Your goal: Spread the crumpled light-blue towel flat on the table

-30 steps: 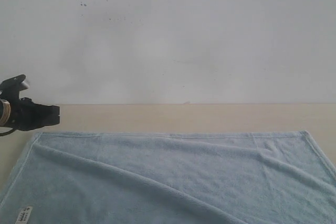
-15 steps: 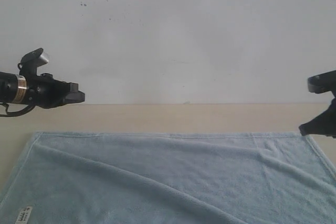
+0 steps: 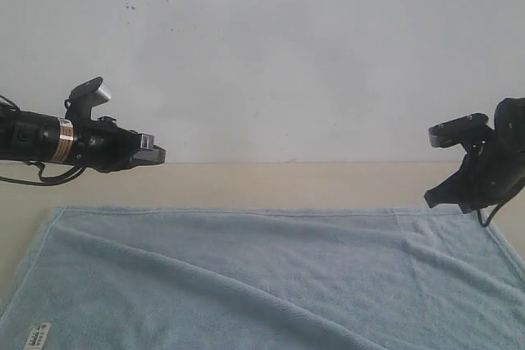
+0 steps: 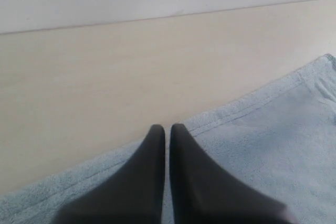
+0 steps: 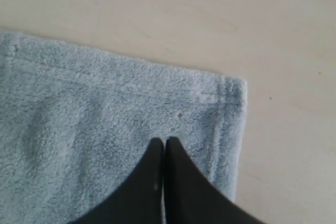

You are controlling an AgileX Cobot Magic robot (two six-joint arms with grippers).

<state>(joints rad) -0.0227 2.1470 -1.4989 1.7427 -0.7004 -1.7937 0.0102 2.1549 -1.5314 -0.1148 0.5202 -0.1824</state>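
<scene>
Beige bench [image 3: 246, 182] is carrying the light-blue towel [image 3: 262, 276], lying almost flat with soft ridges. I am hovering my left gripper [image 3: 156, 153] over its far hem and right gripper [image 3: 431, 198] over a far corner, both pinched together and empty, likely because little spreading remains.

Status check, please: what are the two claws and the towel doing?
Left gripper, right gripper shut, empty. Towel open on table, some ripples. No obstacles seen.
</scene>
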